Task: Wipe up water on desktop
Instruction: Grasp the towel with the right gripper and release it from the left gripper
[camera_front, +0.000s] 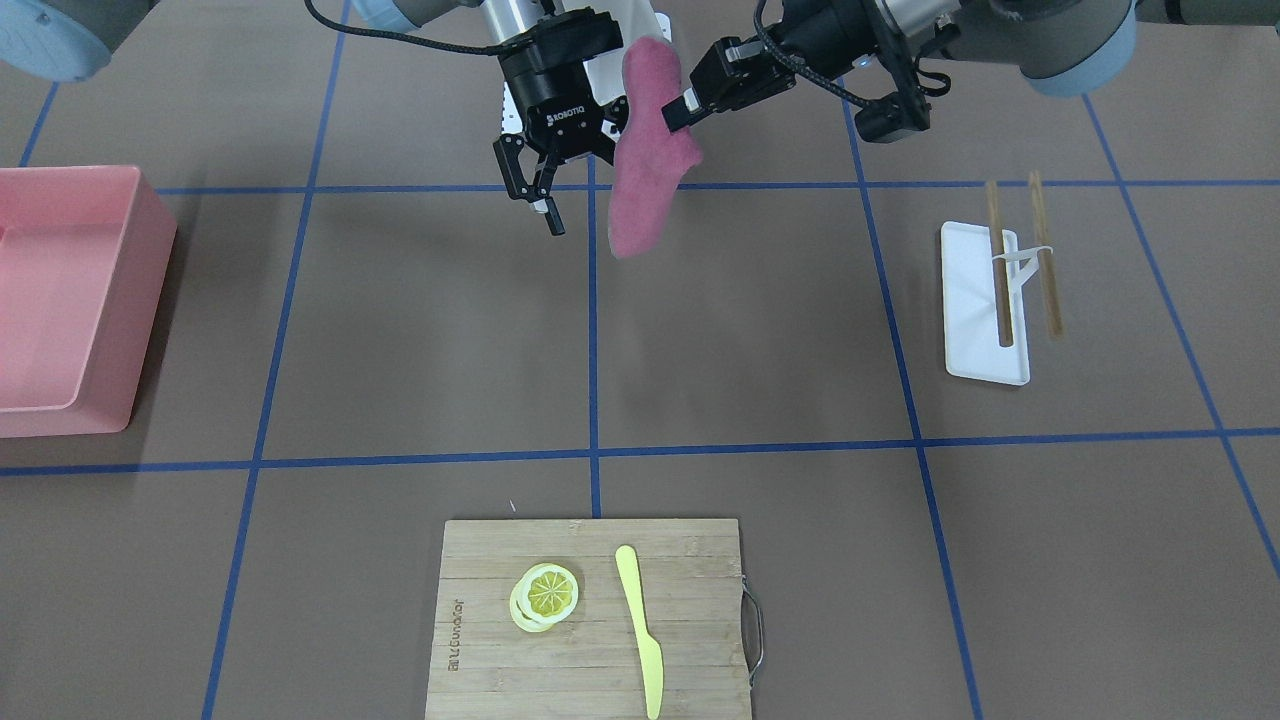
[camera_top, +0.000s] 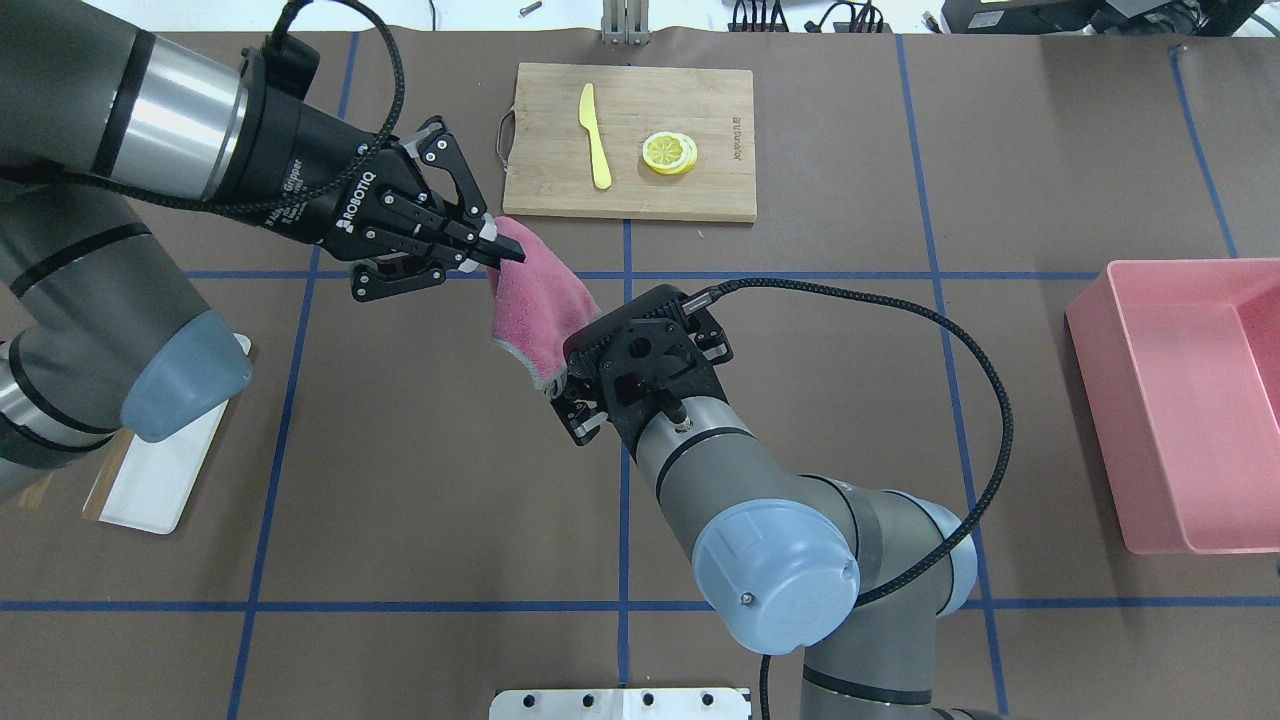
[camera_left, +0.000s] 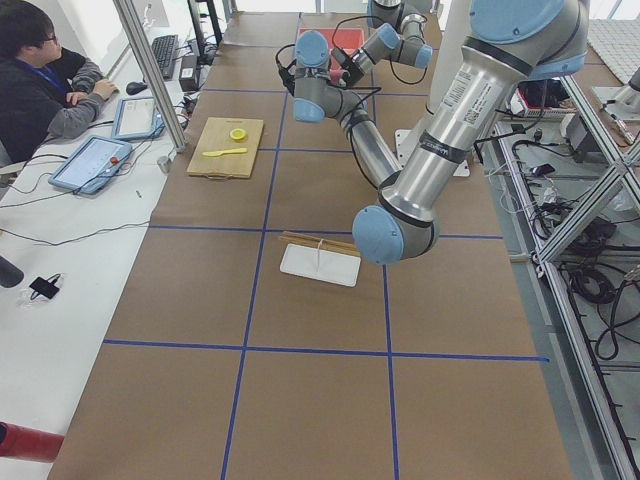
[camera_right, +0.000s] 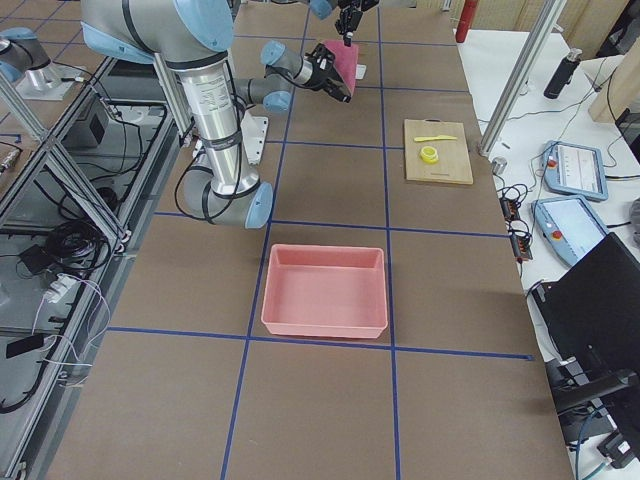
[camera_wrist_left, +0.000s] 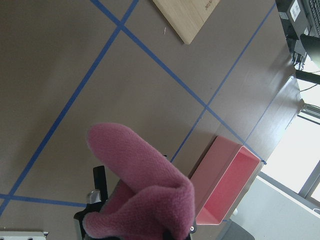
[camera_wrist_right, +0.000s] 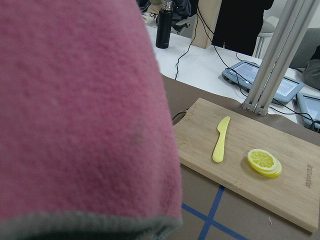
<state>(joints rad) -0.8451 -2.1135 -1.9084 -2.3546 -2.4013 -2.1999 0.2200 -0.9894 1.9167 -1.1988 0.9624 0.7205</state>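
Observation:
The desktop (camera_front: 750, 350) is the brown surface with a blue tape grid; I see no water on it. A pink towel (camera_front: 645, 170) hangs in the air above the robot's side of it. My left gripper (camera_front: 678, 108) is shut on the towel's upper part (camera_top: 535, 300). My right gripper (camera_front: 580, 195) is open right beside the hanging towel, one finger (camera_front: 553, 215) pointing down, the other partly hidden behind the cloth. The towel fills the left of the right wrist view (camera_wrist_right: 75, 110) and shows in the left wrist view (camera_wrist_left: 145, 185).
A bamboo cutting board (camera_front: 690, 640) with a lemon slice (camera_front: 545, 595) and a yellow knife (camera_front: 640, 630) lies at the operators' edge. A pink bin (camera_front: 60, 290) stands on my right side. A white tray (camera_front: 975, 330) with chopsticks lies on my left.

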